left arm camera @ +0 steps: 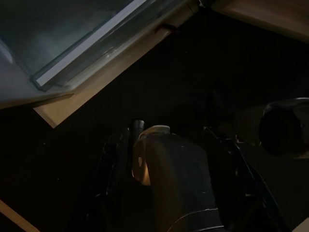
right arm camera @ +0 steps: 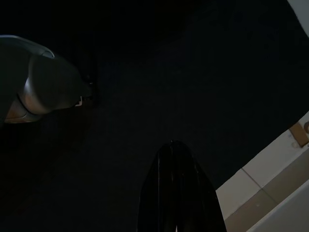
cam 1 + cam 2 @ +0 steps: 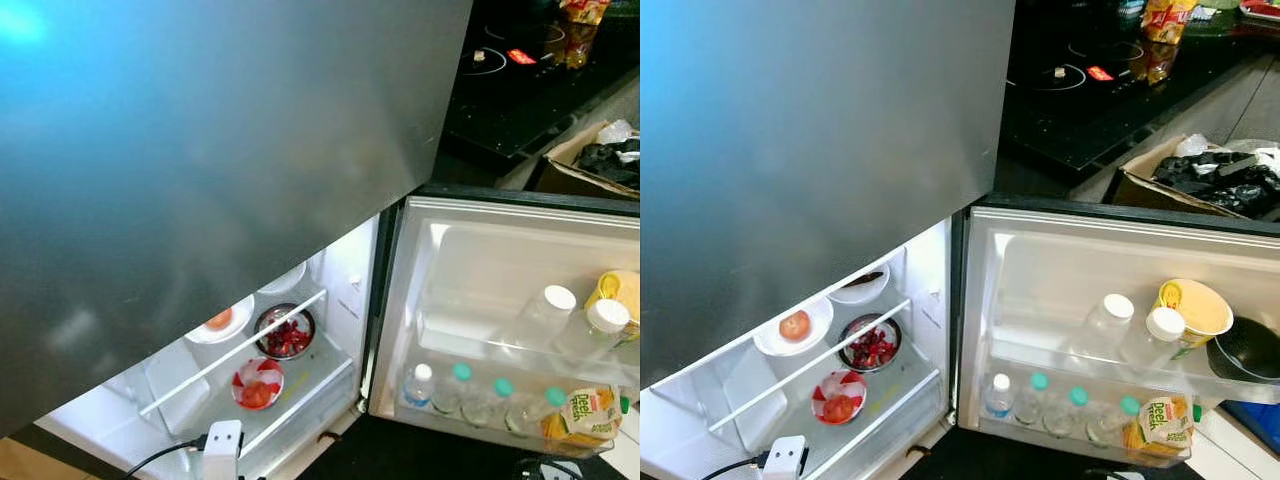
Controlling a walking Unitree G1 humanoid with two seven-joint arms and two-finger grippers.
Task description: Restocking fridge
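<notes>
Low beside the open lower compartment of the grey steel fridge (image 3: 820, 150), the left gripper (image 1: 166, 140) hangs over dark floor with the robot's own leg and foot showing below, between its two open, empty black fingers (image 1: 113, 169). The right gripper (image 2: 175, 150) hangs idle over the dark floor, its fingers pressed together with nothing between them.

Inside the fridge, a white plate with a tomato (image 3: 795, 327) and a steel bowl of red pieces (image 3: 870, 345) sit on the glass shelf. The open door's lower rack (image 3: 975, 415) holds a row of clear plastic bottles with teal caps (image 3: 1040, 395) and a yellow juice carton (image 3: 1160, 425). Above them stand two white-capped bottles (image 3: 1110, 320) and a yellow paper cup (image 3: 1193, 310).

The container looks stiff-walled and smooth, so it is probably slippery, and heavy if full. In the door rack, a free slot seems tight between the bottles.
</notes>
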